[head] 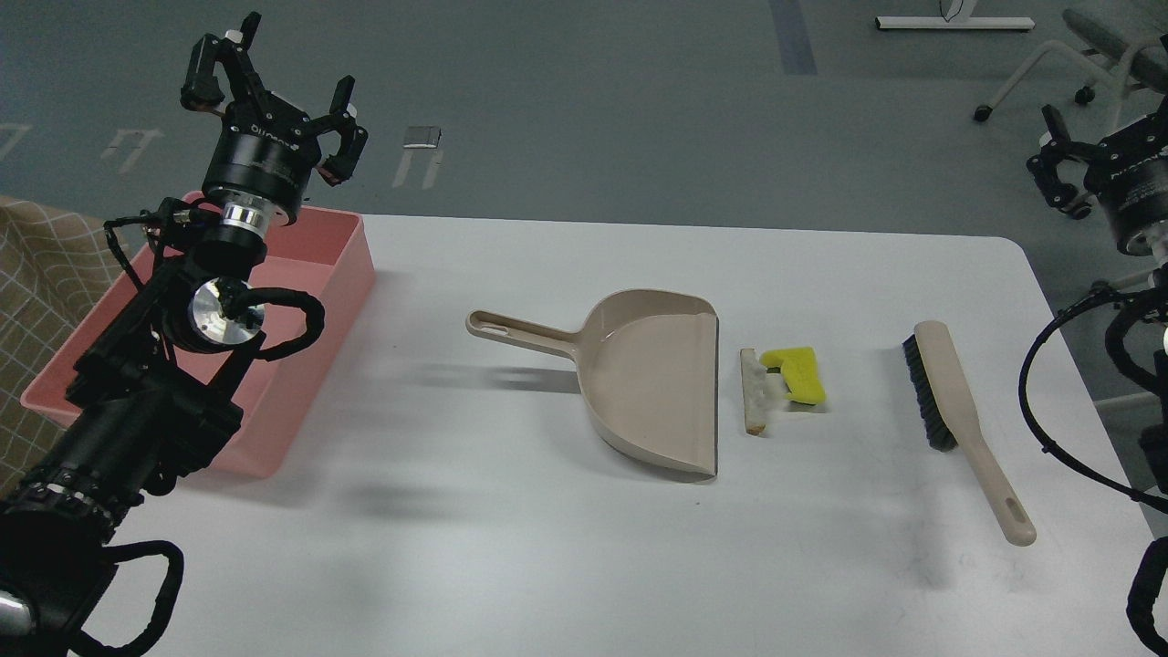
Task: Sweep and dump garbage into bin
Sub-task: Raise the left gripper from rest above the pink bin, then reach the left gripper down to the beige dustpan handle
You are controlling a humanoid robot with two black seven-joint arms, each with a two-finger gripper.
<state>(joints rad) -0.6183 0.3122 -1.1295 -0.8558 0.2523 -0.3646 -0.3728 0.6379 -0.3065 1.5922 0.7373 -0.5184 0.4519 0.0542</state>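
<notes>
A yellow notched foam chunk and a whitish-tan strip lie side by side on the white table, just right of the mouth of the beige dustpan. The dustpan's handle points left. A beige brush with black bristles lies further right. The pink bin stands at the table's left end. My left gripper is open and empty, raised above the bin's far side. My right gripper is raised off the table's far right corner, open and empty.
A beige checked cloth hangs left of the bin. An office chair stands on the grey floor at the far right. Cables loop along my right arm at the table's right edge.
</notes>
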